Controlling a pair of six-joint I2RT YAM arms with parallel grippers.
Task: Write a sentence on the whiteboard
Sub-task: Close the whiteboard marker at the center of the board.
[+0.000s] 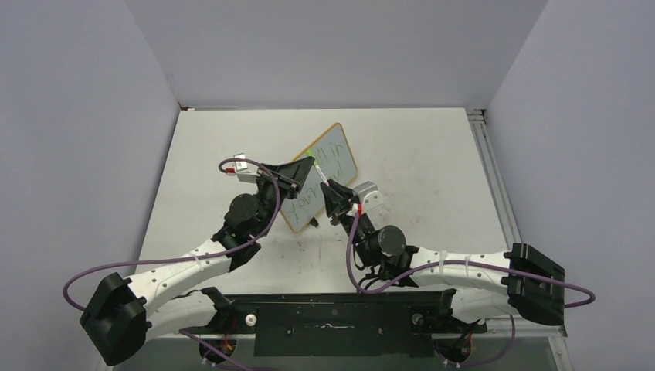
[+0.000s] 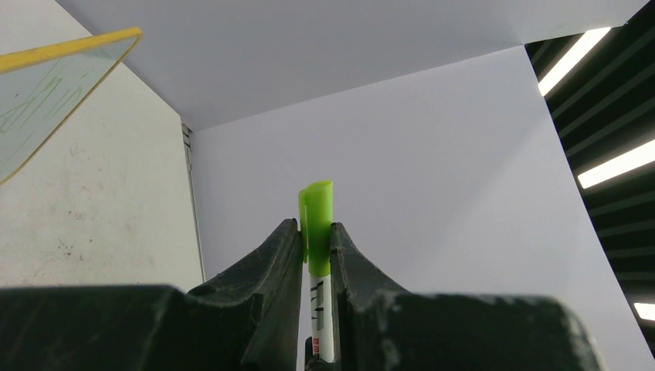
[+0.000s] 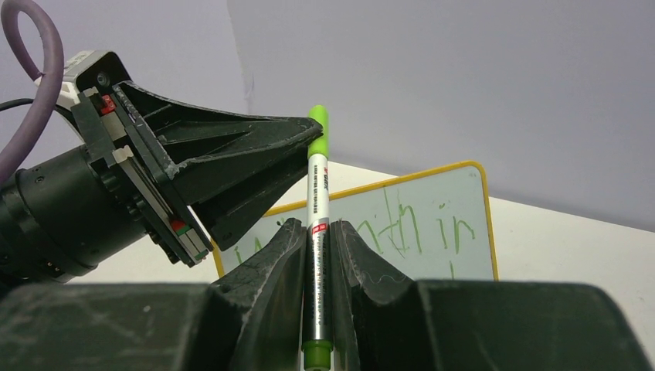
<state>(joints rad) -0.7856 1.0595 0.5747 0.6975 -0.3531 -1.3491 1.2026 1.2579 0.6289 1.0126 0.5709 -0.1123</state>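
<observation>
Only the right wrist view shows the whole marker point(image 3: 317, 209) spanning both grippers in front of the whiteboard point(image 3: 463, 255), with the sentence point(image 3: 402, 224) in green on it. The left wrist view shows just the green cap point(image 2: 317, 220) and a bit of the barrel (and one board corner). The left gripper point(image 3: 310, 136) pinches the cap; the right gripper point(image 3: 316, 232) clamps the barrel. From above, the whiteboard sits on the table point(image 1: 432, 154) beneath both grippers, its long axis running near-left to far-right.
</observation>
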